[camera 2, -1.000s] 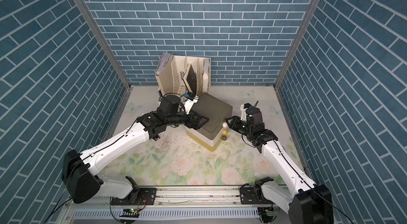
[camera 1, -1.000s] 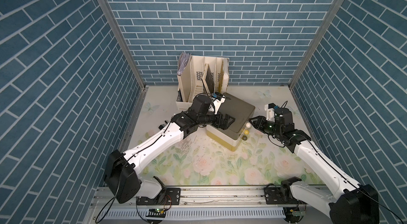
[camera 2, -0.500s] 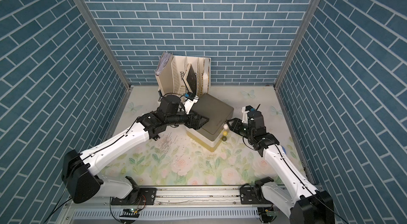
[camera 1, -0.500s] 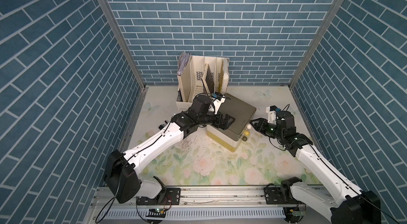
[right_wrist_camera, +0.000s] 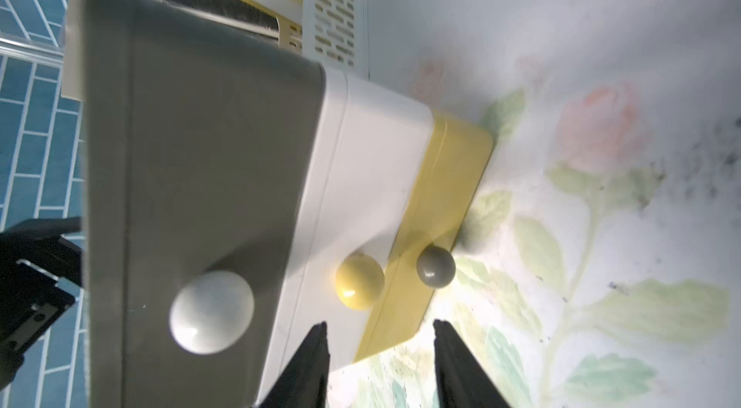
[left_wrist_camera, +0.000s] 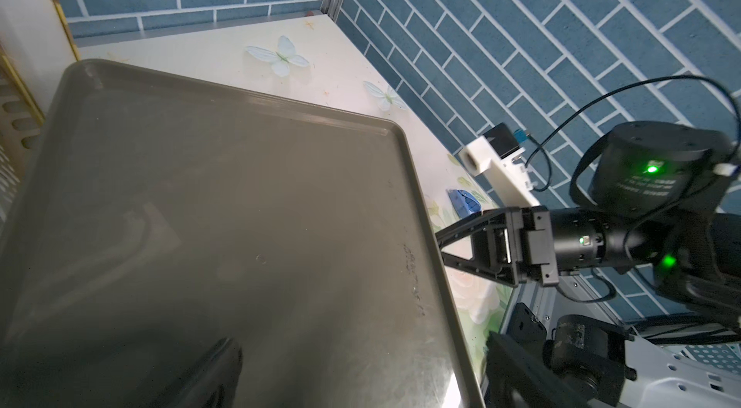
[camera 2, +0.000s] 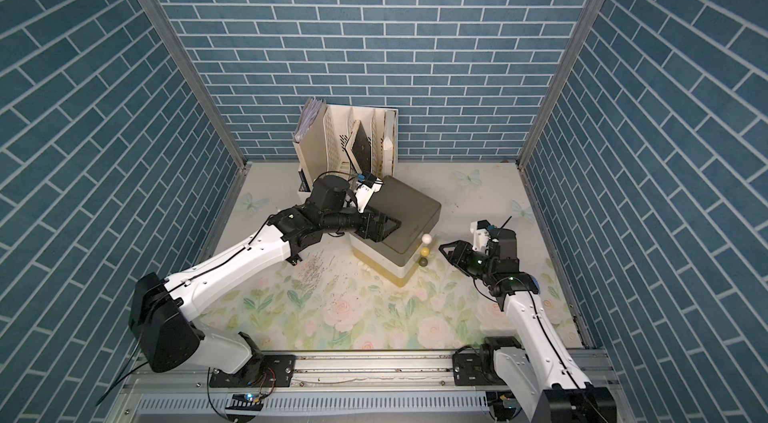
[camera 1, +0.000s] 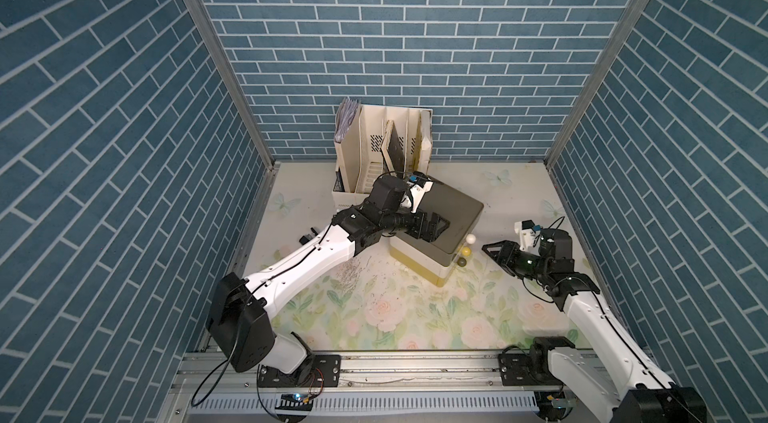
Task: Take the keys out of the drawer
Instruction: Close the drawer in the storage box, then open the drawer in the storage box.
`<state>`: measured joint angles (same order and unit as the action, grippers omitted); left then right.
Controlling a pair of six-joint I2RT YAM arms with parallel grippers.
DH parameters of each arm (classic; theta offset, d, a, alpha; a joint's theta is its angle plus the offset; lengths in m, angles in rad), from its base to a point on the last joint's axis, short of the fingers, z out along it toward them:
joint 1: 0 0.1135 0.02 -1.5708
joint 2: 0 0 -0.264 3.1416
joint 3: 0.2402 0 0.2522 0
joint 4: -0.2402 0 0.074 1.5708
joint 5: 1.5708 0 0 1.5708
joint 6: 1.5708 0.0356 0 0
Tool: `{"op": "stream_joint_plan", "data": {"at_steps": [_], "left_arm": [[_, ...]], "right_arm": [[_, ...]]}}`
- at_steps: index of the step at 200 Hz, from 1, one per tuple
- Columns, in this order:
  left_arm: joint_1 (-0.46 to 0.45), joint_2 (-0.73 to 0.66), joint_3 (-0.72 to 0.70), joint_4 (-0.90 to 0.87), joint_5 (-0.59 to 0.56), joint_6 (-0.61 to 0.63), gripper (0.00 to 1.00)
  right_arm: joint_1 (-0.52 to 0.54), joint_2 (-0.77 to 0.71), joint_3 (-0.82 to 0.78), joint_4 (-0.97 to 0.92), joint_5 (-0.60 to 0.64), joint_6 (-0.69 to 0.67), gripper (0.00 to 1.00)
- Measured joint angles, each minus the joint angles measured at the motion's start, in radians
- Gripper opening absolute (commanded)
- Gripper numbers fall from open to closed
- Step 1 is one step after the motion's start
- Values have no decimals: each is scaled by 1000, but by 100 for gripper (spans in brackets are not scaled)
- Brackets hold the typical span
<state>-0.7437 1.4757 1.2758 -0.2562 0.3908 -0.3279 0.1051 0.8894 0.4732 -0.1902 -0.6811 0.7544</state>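
I am looking down on a pale table (camera 1: 519,192) printed with roses and butterflies, and dark specks (camera 1: 349,275) are lying scattered across it. Blue brick-patterned walls (camera 1: 374,46) are closing it in on three sides, and a metal rail (camera 1: 415,371) is running along the near edge under both arm bases. A cream file organizer (camera 1: 361,159) is standing against the back wall.

Just in front of it the drawer unit (camera 1: 453,213) is sitting at an angle to the walls. It is stacking three drawers: a grey drawer (right_wrist_camera: 200,165) on top with a white knob (right_wrist_camera: 211,311), a white drawer (right_wrist_camera: 361,145) with a yellow knob (right_wrist_camera: 359,281), and a yellow drawer (right_wrist_camera: 449,185) at the bottom with a grey knob (right_wrist_camera: 436,267). All three are sitting pushed in. I am not seeing the keys in any view, so I cannot tell which drawer is holding them.

My left gripper (camera 1: 436,225) is reaching over the unit's grey top, jaws spread wide around nothing; I cannot tell whether it is touching the surface. My right gripper (right_wrist_camera: 379,323) is pointing at the unit's front, near the yellow and grey knobs but apart from them, its jaws parted and gripping nothing. A small blue object (left_wrist_camera: 583,201) is lying on the table beside the right arm.
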Motion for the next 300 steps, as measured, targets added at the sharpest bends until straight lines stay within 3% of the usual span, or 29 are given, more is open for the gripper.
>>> {"op": "stream_joint_plan", "data": {"at_steps": [42,89,239,300], "left_arm": [[-6,2,-1,1,-1,-2,100],[-8,15,-1,1,0,-3,100],[-8,32,-1,0,2,6,100],[-8,33,-1,0,2,11,100]], "right_arm": [[19,6,-91,95,-116,17,49],[52,59,-119,259,-167,58,49],[68,259,-119,491,-184,103,49],[72,319,-87,537,-184,110,41]]}}
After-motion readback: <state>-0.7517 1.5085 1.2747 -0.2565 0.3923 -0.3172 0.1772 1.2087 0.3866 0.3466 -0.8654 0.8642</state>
